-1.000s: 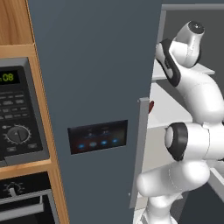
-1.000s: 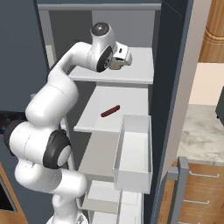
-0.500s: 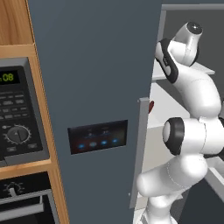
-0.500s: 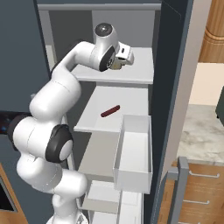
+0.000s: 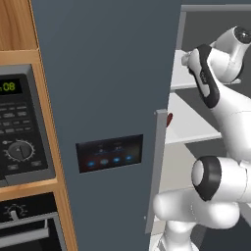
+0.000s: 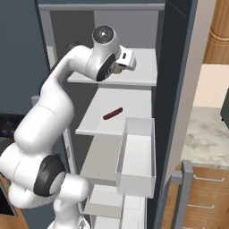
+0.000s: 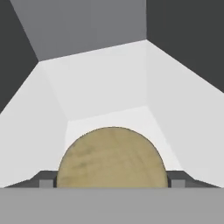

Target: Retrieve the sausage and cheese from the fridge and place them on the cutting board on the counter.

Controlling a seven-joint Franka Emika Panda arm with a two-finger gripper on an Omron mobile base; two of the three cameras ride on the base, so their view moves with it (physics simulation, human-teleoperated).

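Observation:
In the hand view the tan round cheese (image 7: pixel 112 157) sits right between my two finger tips (image 7: pixel 46 182), which press against its sides on a white fridge shelf (image 7: pixel 109 92). My gripper (image 6: pixel 121 67) reaches onto the upper shelf of the open fridge (image 6: pixel 176 67) and is shut on the cheese. The dark reddish sausage (image 6: pixel 112 113) lies on the shelf below, apart from the gripper. One red end of the sausage (image 5: pixel 169 119) peeks past the closed grey fridge door (image 5: pixel 108 73). The beige counter (image 6: pixel 206 134) lies to the right. The cutting board is out of view.
A white bin (image 6: pixel 136 156) juts out below the sausage shelf, close under my arm. The open fridge door (image 6: pixel 179 112) stands on the right. A microwave (image 5: pixel 24 127) and an oven (image 5: pixel 29 225) sit in wooden cabinetry left of the fridge.
The hand has drawn back a little along the upper shelf, and the fingers have narrowed from wide open onto the cheese. The sausage has not moved.

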